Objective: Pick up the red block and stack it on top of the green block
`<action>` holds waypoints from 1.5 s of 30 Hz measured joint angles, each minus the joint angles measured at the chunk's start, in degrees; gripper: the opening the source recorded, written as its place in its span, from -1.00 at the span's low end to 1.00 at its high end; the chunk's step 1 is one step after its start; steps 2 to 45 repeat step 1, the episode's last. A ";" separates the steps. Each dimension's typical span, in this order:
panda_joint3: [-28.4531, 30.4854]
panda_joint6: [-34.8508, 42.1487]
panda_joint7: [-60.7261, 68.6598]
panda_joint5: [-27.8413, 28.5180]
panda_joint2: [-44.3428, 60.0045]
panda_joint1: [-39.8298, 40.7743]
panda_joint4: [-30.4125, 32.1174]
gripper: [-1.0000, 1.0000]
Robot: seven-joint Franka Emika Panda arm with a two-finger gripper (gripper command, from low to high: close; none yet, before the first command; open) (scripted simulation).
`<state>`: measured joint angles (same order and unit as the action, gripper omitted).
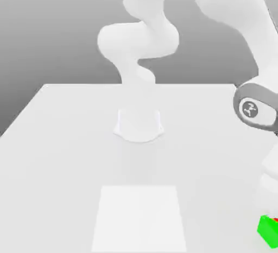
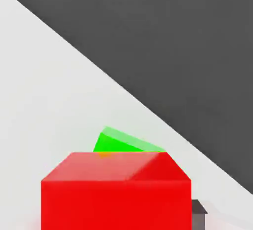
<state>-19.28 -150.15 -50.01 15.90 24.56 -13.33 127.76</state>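
1. Plainly, the table carried the arm's base toward the middle of the exterior view, with both cubes far over at the exterior view's right edge.
2. The green block sat there on the table, serving as the base for the stack.
3. The red block was right against it, close under the hand camera. Whether it rested squarely on top could not be judged.
4. The tool hung above the pair, and I could not tell whether it was wide or narrow.
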 joint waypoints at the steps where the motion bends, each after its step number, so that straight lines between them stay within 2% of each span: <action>1: 0.00 0.00 0.00 0.00 0.00 0.00 0.00 1.00; 45: 0.00 0.00 0.00 0.00 0.00 0.00 0.00 1.00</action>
